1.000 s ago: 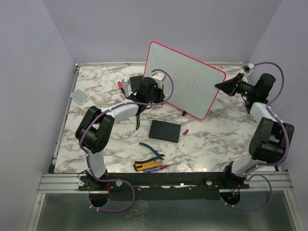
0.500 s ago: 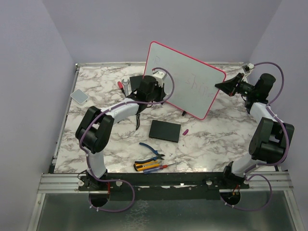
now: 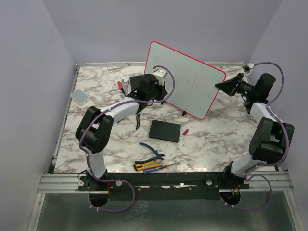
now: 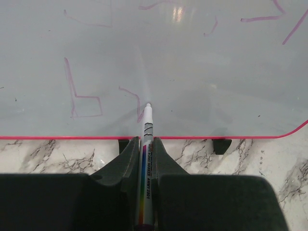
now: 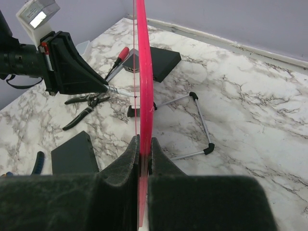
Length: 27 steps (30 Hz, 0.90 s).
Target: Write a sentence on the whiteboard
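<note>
**Left end effector [image 4: 142,144] pinching the marker [image 4: 146,163] low on the whiteboard [image 3: 192,72]: watch for run-off and board shift**

Your left end effector is closed narrow on the marker's barrel. In the wrist view the tip points to 12 o'clock and sits at the board face just above the bottom edge. Contact cannot be confirmed.

Your right end effector [image 5: 142,144] is clamped tight on the board's pink side edge, at 3 o'clock of the board in the top view. The whiteboard stands tilted on its wire stand [image 5: 199,113], at 12 to 1 o'clock on the counter [image 3: 211,139]. The sentence [image 4: 77,98] shows as faint pink strokes, not readable.

Risks, as judged:
- The tip is close to the bottom edge, so a stroke toward 6 o'clock would likely run onto the frame.
- Too much push could rock the board about your right clamp or skid its feet, skewing the strokes.
- Too little push would give faint, broken lines.
- A side load may twist the barrel in the narrow pinch.
</note>
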{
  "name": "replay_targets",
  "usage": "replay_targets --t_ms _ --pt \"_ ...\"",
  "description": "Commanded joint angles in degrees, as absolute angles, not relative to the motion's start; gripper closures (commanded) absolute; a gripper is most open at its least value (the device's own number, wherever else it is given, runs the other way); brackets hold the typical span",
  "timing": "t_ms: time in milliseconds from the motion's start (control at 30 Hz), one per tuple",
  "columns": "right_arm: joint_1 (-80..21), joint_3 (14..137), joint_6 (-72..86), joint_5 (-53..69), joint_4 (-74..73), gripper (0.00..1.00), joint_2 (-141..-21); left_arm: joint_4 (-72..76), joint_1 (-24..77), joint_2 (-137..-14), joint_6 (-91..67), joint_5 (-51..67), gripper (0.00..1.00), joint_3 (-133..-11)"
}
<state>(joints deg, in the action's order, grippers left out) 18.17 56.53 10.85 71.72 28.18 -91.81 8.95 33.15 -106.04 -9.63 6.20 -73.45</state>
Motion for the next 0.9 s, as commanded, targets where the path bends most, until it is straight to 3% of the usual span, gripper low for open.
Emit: replay_targets --t_ms 0,867 --pt "16.5 56.1 7.0 71.6 24.5 0.99 -93.1 16.1 33.4 -106.3 -9.7 6.3 1.00 -75.7" --pt "16.4 56.0 6.6 71.4 24.0 0.99 -92.9 16.2 34.8 -104.3 -8.9 8.3 1.00 -73.1"
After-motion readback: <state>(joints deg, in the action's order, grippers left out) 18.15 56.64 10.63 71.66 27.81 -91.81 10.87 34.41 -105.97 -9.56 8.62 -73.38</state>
